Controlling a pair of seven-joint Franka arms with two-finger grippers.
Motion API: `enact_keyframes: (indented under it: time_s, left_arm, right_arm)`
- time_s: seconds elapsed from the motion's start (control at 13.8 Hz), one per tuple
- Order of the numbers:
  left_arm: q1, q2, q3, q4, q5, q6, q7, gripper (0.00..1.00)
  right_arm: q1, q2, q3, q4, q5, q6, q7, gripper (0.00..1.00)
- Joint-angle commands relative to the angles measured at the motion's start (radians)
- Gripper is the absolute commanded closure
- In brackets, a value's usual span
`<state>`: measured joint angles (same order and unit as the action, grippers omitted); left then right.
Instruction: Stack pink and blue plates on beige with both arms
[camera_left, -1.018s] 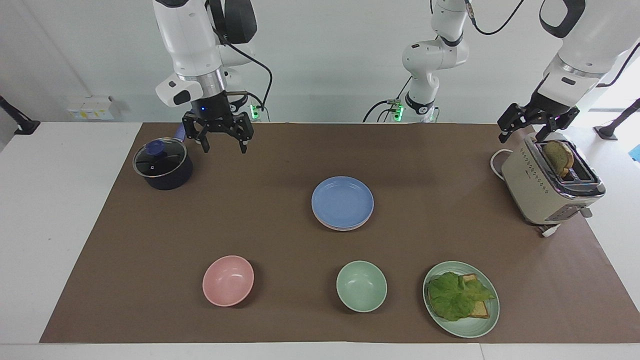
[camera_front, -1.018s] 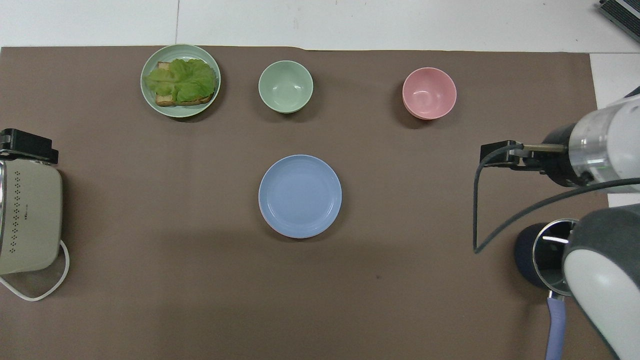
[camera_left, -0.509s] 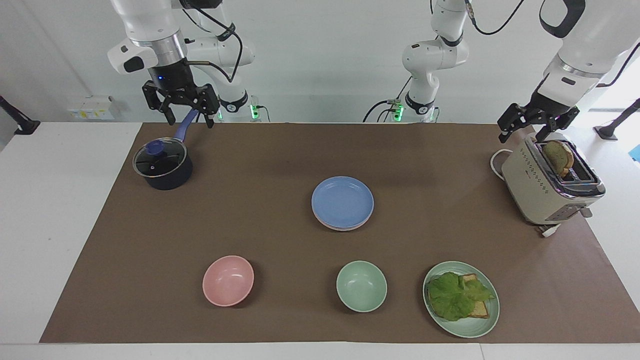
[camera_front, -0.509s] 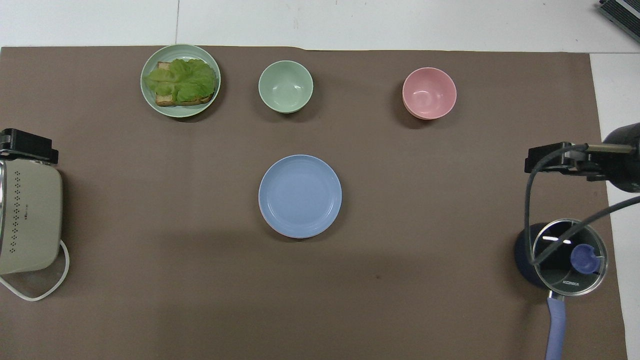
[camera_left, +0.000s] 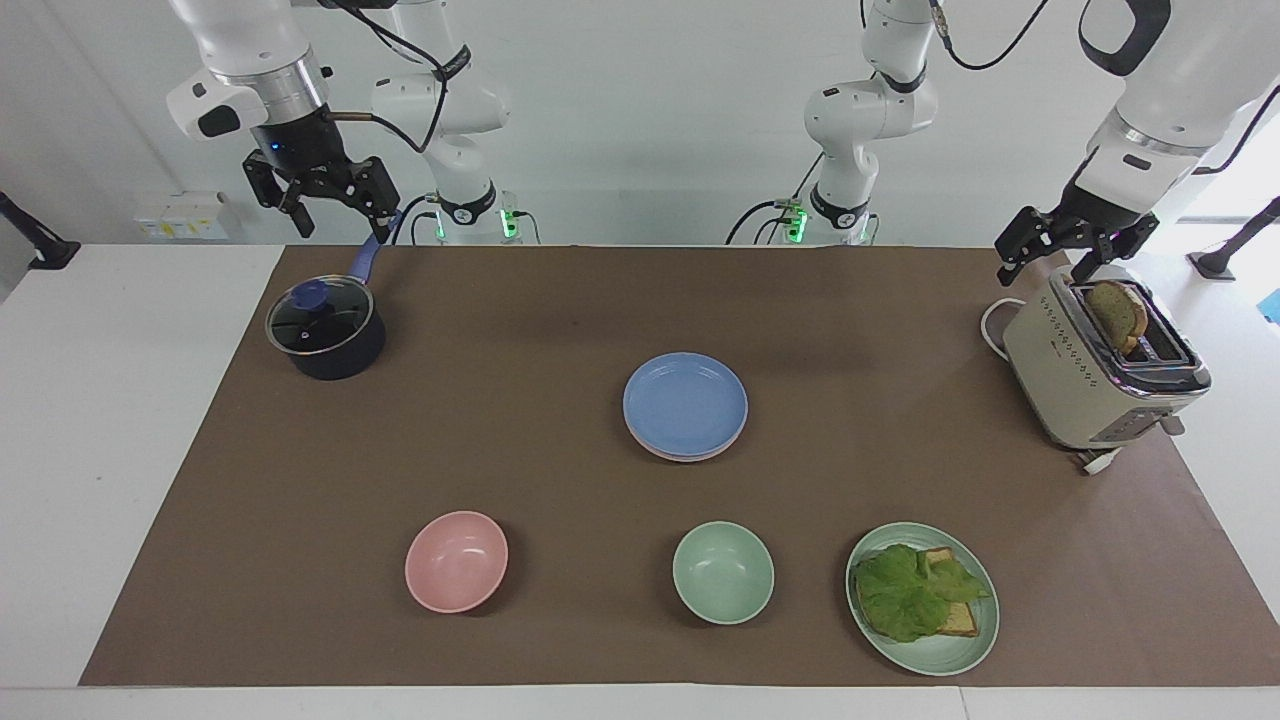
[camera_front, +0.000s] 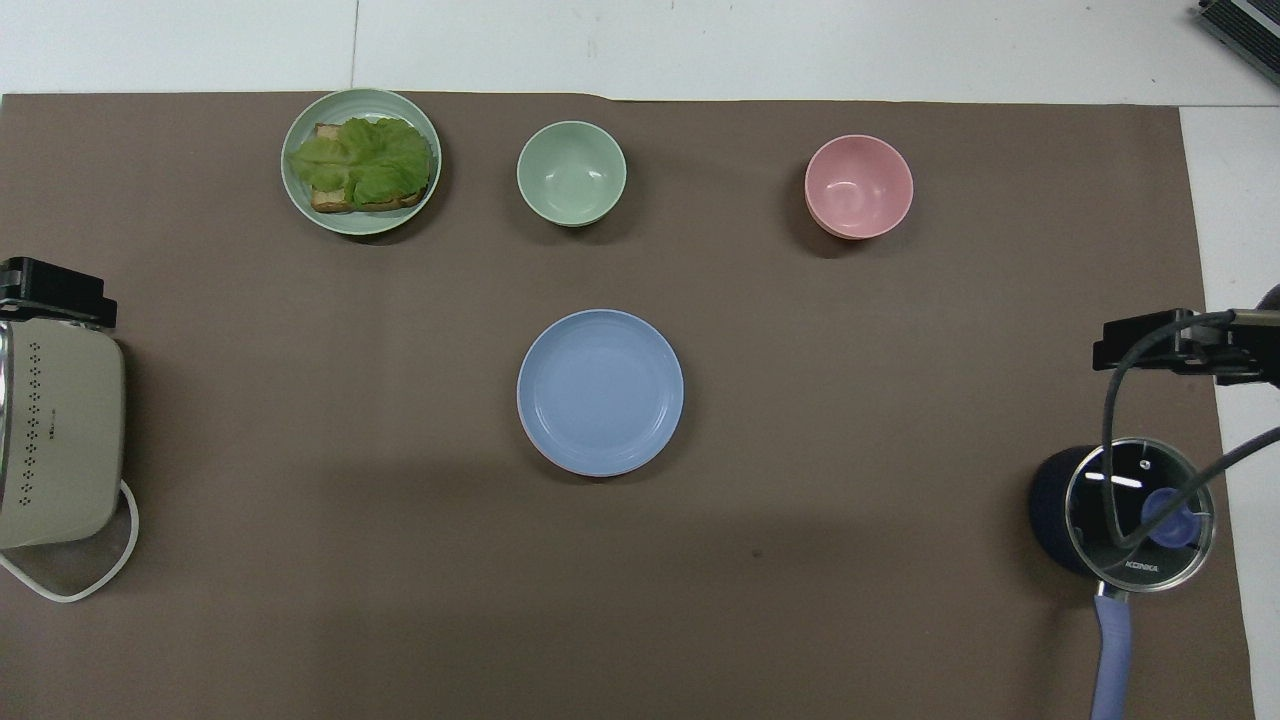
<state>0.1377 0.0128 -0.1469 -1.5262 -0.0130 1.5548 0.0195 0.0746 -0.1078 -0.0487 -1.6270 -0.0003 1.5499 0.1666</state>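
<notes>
From the facing view, the blue plate (camera_left: 685, 403) — round, shallow, matte — tops a stack at the middle of the brown mat (camera_left: 560, 300); a thin pink plate (camera_left: 672, 455) rim peeks out under its edge, and whatever lies lower is hidden. The right gripper (camera_left: 320, 192) hangs with fingers spread and empty high up near the dark saucepan (camera_left: 326, 328) with its glass lid. The left gripper (camera_left: 1062, 243), also wide and empty, hovers over the cream toaster (camera_left: 1098, 372), which has a slice of bread (camera_left: 1117, 316) standing in its slot. Farther from the robots sit a glossy pink bowl (camera_left: 456, 561), a green bowl (camera_left: 723, 572) and a green plate (camera_left: 922, 598) carrying lettuce on toast. From overhead, the blue plate (camera_front: 600, 391) shows faint concentric rings. The saucepan's lid (camera_front: 1139, 515) reads "KONKA". The right gripper (camera_front: 1150, 341) is cut off at the frame's edge, and the left gripper (camera_front: 55, 291) shows only as a black block over the toaster (camera_front: 58, 435) — its fingers are hard to make out here.
</notes>
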Motion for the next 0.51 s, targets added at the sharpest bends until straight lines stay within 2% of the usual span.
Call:
enact_keyframes:
  time_s: [0.0, 0.29, 0.44]
  left_arm:
    - [0.000, -0.005, 0.001, -0.005, 0.013, -0.013, 0.000, 0.00]
    - [-0.001, -0.005, 0.001, -0.003, 0.013, -0.013, 0.000, 0.00]
    - [0.000, -0.005, 0.001, -0.003, 0.013, -0.013, 0.000, 0.00]
  right_arm:
    - [-0.036, -0.018, 0.009, -0.025, 0.013, 0.007, -0.027, 0.00]
    - [-0.068, -0.012, 0.007, -0.010, 0.019, -0.030, -0.098, 0.00]
    - [-0.064, -0.015, 0.004, -0.017, -0.003, -0.008, -0.123, 0.00]
